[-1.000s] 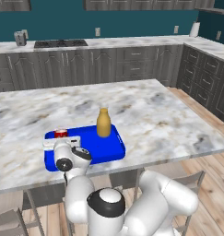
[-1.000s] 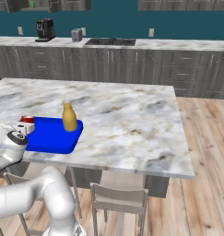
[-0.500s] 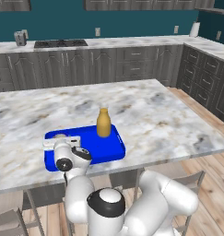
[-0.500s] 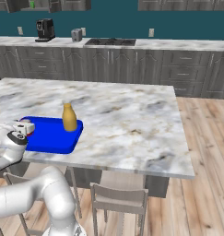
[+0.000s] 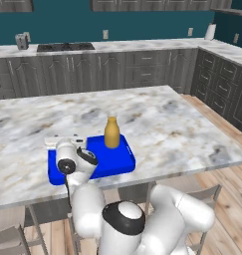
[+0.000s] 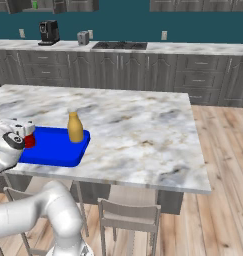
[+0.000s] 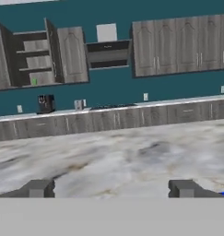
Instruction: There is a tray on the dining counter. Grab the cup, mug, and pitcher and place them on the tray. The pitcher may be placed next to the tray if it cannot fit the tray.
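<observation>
Where upright, pitcher (image 5: 111, 132) neck up

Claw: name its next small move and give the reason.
Probably lift the claw straight up and back. Its jaws stand open, the mug sits on the tray beside it, and the pitcher is there too.

White arm bends low, elbow forward; gripper (image 7: 111, 189) levelled horizontally; its two dark fingertips (image 7: 38, 188) spread wide, holding nothing.
</observation>
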You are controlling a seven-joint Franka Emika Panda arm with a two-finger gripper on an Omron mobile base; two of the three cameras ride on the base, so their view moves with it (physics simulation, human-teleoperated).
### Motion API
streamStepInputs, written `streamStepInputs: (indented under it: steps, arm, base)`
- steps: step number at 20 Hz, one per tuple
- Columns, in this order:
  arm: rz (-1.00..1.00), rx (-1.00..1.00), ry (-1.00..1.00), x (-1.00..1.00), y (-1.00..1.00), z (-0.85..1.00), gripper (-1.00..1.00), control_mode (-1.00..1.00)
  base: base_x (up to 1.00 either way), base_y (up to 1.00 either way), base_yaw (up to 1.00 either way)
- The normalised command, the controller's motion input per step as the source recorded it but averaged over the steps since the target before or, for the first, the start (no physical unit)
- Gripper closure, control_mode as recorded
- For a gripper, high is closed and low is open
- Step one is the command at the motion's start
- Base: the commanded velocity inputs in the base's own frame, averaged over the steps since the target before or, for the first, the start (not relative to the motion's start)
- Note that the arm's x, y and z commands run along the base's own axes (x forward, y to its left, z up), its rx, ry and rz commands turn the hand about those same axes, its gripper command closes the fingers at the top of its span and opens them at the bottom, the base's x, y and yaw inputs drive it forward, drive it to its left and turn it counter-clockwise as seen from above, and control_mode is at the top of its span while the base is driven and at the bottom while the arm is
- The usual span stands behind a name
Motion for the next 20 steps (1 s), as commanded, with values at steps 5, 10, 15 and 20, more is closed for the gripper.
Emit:
streamStepInputs:
  steps: [5, 10, 15, 20]
  arm:
    - [-0.24, 0.05, 0.68, -0.59, -0.03, 0.87, -1.0, -1.0]
    - [-0.15, 0.0, 0.85, -0.97, -0.18, 0.48, -1.0, -1.0]
    - [-0.05, 0.0, 0.28, -0.64, -0.11, 0.36, -1.0, -1.0]
    - [0.0, 0.02, -0.05, -0.35, -0.04, 0.06, -1.0, -1.0]
  base:
    - [0.0, 0.0, 0.0]
    - [0.0, 0.0, 0.0]
    - [0.0, 0.0, 0.0]
    - [0.0, 0.0, 0.0]
